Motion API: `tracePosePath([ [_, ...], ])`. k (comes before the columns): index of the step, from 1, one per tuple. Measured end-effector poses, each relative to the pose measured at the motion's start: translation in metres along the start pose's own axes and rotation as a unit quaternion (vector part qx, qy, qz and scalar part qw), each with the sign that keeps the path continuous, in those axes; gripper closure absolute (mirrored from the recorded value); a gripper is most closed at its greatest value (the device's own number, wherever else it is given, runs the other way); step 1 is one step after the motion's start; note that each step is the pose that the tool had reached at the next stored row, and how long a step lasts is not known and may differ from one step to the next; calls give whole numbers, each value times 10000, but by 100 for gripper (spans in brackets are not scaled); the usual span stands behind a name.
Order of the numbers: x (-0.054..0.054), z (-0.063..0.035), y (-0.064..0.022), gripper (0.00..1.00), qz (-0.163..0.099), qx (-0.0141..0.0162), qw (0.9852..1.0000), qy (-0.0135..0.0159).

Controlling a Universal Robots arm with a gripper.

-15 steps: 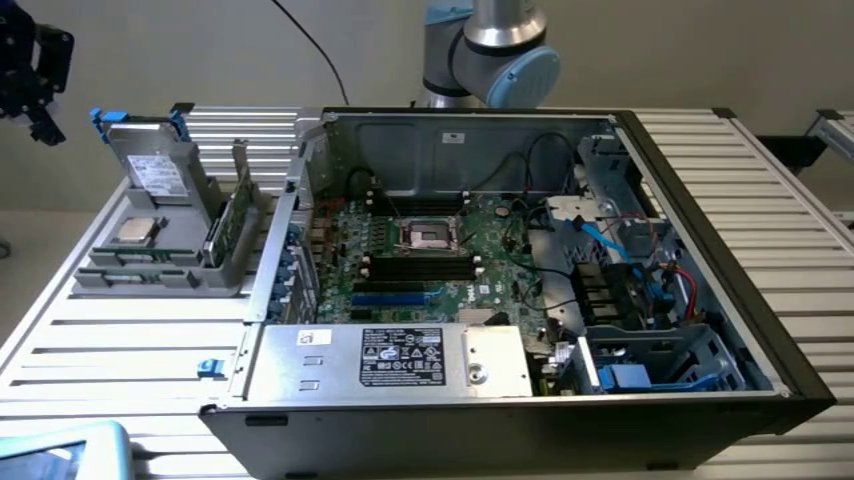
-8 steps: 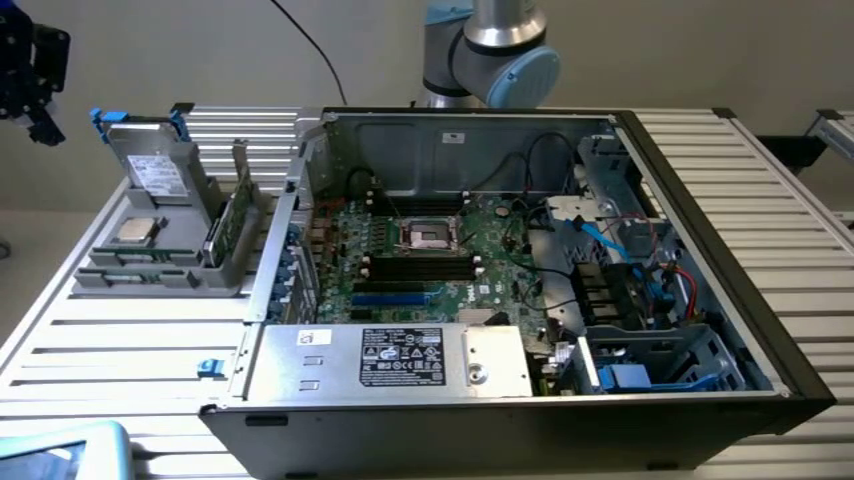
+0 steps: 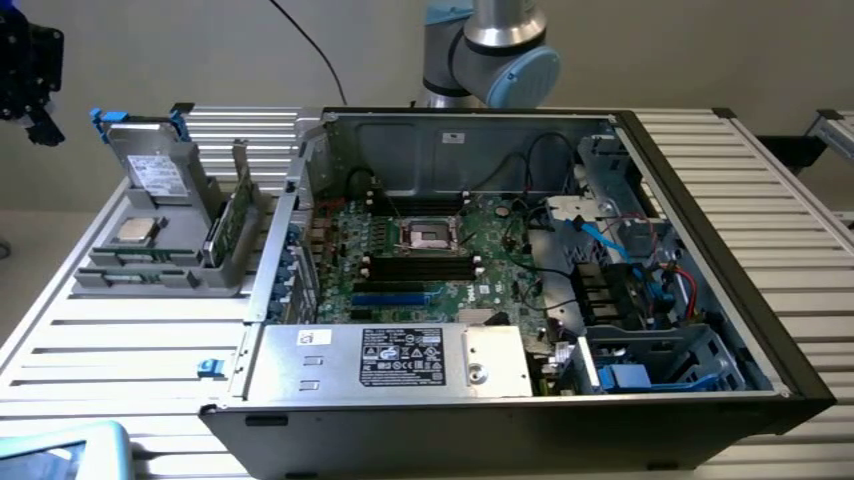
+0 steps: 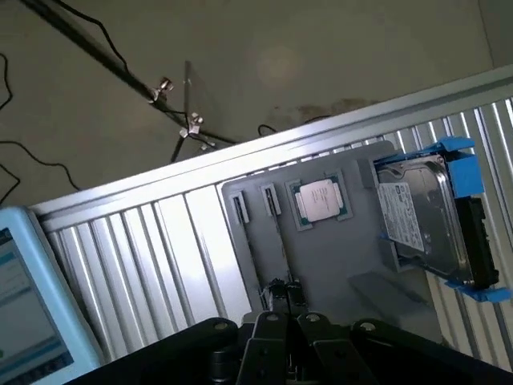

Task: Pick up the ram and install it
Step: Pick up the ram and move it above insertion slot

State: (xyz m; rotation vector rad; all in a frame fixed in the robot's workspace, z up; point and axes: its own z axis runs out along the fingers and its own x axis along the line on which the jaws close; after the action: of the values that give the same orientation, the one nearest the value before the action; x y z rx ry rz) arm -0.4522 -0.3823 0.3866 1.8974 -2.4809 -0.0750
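Ram (image 3: 134, 257) resting in the gray tray (image 3: 160, 282) on the desk (image 3: 80, 340), just beside the square chip (image 3: 134, 230). Hand (image 4: 286, 293) pressed together, holding nothing, up above the tray, apart from the ram.

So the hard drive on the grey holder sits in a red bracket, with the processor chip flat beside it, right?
No, the bracket is blue, not red; the wrist view shows it. The hard drive does sit on the grey holder, the processor chip flat beside it.
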Motion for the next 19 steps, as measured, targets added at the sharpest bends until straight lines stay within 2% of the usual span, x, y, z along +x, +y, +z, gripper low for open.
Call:
tracePosePath([
  [5,0,3,0,89,-446,-7,9990,22],
  [9,0,4,0,89,-807,-13,9967,39],
  [10,0,4,0,89,-853,-14,9963,41],
  [19,0,4,0,89,-879,-14,9961,43],
])
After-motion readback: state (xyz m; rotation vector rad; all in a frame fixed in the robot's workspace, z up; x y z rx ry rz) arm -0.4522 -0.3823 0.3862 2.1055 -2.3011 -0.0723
